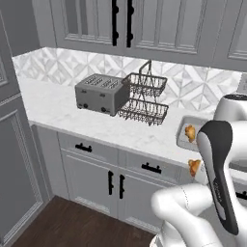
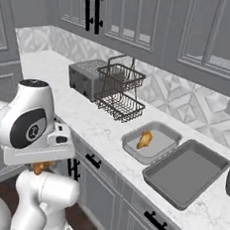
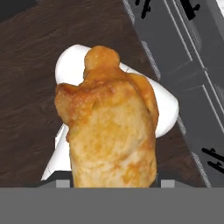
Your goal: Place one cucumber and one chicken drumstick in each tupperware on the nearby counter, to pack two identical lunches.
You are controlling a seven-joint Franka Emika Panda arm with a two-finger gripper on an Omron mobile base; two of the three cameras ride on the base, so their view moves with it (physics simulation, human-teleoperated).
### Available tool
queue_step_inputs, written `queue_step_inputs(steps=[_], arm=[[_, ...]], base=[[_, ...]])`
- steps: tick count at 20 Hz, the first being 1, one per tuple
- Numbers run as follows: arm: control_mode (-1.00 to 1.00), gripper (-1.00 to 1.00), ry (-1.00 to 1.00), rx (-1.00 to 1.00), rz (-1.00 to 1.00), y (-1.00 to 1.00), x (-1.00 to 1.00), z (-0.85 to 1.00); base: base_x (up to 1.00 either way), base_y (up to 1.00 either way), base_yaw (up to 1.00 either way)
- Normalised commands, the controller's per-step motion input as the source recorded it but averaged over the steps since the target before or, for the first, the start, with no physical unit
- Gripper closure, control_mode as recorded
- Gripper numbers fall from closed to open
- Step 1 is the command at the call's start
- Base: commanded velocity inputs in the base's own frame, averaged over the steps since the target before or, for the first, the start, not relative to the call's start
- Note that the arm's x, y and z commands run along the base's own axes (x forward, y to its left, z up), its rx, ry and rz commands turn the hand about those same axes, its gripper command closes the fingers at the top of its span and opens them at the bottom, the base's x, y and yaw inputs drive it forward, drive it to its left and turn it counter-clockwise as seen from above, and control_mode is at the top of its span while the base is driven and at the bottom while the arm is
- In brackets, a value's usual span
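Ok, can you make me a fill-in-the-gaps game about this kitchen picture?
1. The orange-brown cooked chicken drumstick between the robot's fingers hangs above the dark wooden ____.
2. Another orange-brown drumstick lies in the ____ grey tray.
3. The larger dark grey tray holds ____.

Missing words: floor; smaller; nothing

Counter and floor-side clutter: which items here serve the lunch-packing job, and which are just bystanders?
Job:
- held chicken drumstick, in the pincer
- second drumstick, lying in the smaller tupperware
- larger tupperware, nothing in it
- counter

Bystanders:
- toaster
- wire basket rack
- cabinets
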Motion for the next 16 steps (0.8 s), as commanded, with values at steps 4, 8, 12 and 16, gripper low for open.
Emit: queue_step_inputs(steps=[4, 8, 12, 16], arm=[[1.0, 1.0, 0.0, 0.0, 0.0, 0.0, 0.0, 0.0], [1.0, 1.0, 0.0, 0.0, 0.0, 0.0, 0.0, 0.0], [1.0, 1.0, 0.0, 0.0, 0.0, 0.0, 0.0, 0.0], [1.0, 1.0, 0.0, 0.0, 0.0, 0.0, 0.0, 0.0]], base=[[-0.88, -0.29, -0.41], [-0.19, -0.34, -0.54], [0.33, -0.31, -0.73], [0.42, -0.03, -0.65]])
